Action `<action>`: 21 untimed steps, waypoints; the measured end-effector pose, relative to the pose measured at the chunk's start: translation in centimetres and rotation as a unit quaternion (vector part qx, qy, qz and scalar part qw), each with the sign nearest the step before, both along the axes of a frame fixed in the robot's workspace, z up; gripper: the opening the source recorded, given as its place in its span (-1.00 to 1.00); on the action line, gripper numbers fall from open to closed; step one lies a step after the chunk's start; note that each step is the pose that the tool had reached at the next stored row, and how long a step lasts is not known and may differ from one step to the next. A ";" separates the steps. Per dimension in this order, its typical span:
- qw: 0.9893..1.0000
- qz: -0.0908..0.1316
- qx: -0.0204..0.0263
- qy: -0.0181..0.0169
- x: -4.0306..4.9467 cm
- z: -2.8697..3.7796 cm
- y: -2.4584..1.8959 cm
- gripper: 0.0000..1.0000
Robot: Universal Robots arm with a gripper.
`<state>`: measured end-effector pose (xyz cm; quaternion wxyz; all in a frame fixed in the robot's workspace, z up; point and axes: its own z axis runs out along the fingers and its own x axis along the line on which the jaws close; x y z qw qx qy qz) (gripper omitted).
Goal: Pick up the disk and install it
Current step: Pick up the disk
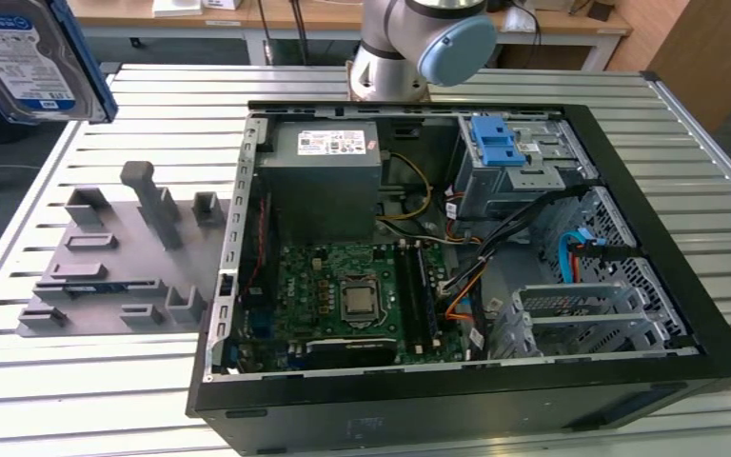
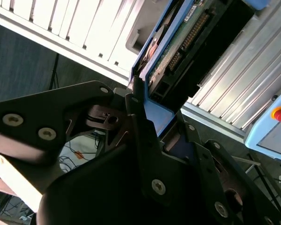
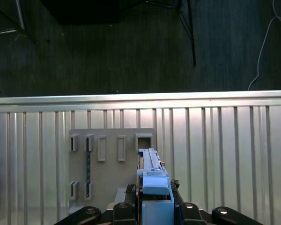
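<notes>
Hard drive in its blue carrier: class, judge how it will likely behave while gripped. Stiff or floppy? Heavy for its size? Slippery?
Probably stiff: the hard drive is a flat metal slab, held unbent in the gripper. Likely heavy for its size, being metal. Its blue plastic carrier frame looks smooth, so it might slip under a loose grip.

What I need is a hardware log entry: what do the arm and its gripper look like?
The arm is silver-grey metal with a pale blue round joint cap. The gripper is black: flat linkage plates fastened with silver screws.
</notes>
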<state>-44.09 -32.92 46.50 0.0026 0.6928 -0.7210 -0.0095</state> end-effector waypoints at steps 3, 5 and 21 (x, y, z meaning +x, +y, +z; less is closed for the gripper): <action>1.000 0.000 0.000 0.000 0.00 0.54 0.00 -0.27; 1.000 0.000 0.000 0.000 0.00 0.87 0.00 -0.27; 1.000 0.000 0.000 0.000 0.00 1.65 0.01 -0.27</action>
